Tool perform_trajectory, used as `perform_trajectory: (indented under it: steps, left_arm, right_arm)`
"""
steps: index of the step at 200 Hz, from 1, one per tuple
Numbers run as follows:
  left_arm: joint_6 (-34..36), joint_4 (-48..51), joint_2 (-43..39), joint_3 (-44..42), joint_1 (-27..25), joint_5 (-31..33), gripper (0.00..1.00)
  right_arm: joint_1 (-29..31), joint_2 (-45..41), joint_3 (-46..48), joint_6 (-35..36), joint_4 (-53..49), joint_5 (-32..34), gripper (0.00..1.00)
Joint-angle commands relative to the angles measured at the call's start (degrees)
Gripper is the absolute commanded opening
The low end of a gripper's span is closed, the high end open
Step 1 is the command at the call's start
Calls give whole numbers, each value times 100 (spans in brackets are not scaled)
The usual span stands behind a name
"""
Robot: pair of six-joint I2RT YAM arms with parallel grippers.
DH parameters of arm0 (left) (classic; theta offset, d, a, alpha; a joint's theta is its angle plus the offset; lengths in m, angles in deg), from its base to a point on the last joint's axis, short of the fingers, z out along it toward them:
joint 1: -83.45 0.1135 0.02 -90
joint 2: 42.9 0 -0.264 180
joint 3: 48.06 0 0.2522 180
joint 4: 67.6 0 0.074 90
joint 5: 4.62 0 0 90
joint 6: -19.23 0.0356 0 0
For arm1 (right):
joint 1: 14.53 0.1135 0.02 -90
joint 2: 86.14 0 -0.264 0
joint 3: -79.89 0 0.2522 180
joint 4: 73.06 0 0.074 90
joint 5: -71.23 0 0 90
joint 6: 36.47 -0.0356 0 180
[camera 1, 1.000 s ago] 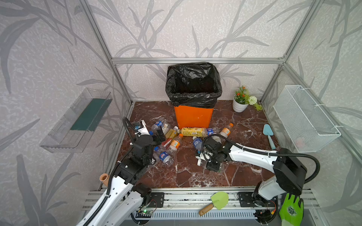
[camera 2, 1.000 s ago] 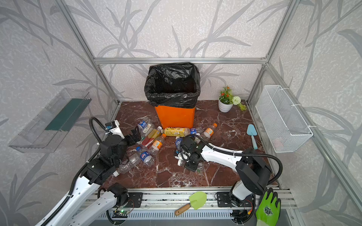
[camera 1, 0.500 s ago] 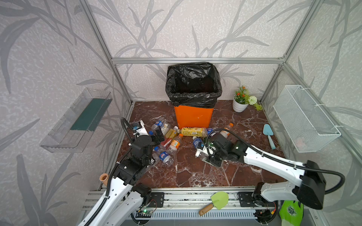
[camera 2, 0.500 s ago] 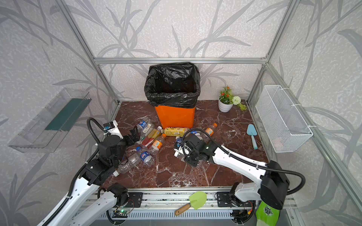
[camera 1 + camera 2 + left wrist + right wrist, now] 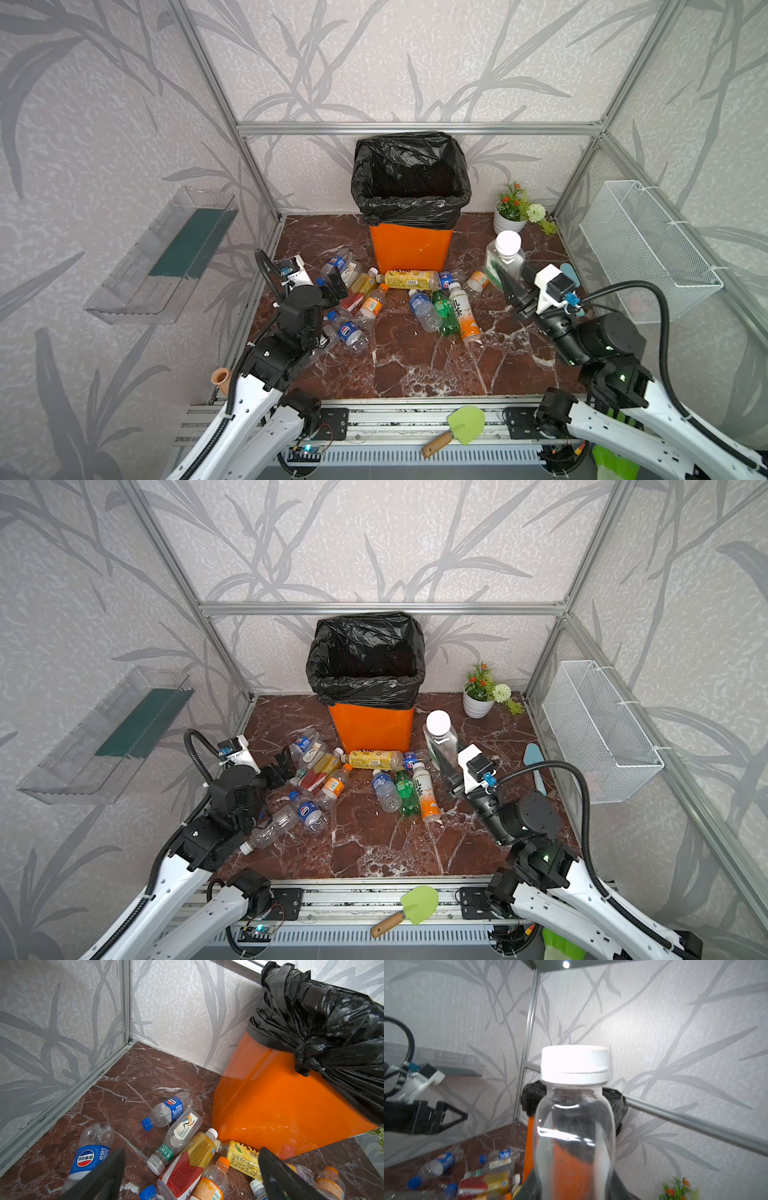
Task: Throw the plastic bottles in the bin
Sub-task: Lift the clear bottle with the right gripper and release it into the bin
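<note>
Our right end effector (image 5: 513, 291) is clamped on the lower body of a clear bottle (image 5: 505, 257) with a white cap. It holds the bottle upright and lifted off the tabletop (image 5: 415, 365). The bin (image 5: 409, 249) stands just beyond it and to its left, near but apart, so the bottle is not yet over the bin's mouth.

Our left end effector (image 5: 278, 771) is held well above the tabletop with its jaws wide apart and nothing between them. Just ahead of it lies a heap of bottles (image 5: 309, 812), and more are scattered from there toward the right end effector, along the foot of the bin.

We judge the task to be at an early or middle stage. One bottle is in hand and waiting to be dropped, and a dozen or so lie on the tabletop to be fetched. The bin's lined inside looks dark in both top views, so we cannot tell whether any bottles are already in it.
</note>
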Motion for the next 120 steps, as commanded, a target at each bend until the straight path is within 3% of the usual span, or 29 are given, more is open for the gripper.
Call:
perform_trajectory:
  steps: [1,27,62,73,92,105,120]
  left_arm:
    - [-142,-19,10,53,25,16,99]
    - [-149,51,51,109,28,-54,99]
    - [-242,372,163,214,36,46,99]
    - [-268,487,260,289,42,42,99]
    - [-242,742,443,508,56,50,99]
    - [-248,942,554,663,92,108,99]
    - [-323,1168,621,787,134,184,99]
  right_arm:
    - [-5,543,-501,718,1926,-14,28]
    - [-229,1986,-2158,460,1062,-603,28]
    - [-1373,4849,-5516,-1207,-1619,-1965,29]
    - [-1569,5815,-6983,-1404,-2882,-2261,38]
    - [-1575,7101,-9177,-1262,-4588,-1681,70]
    - [-1620,7563,-10268,-1235,-5174,-1333,89]
    - [-1653,7697,-10833,-1181,-5310,-1094,97]
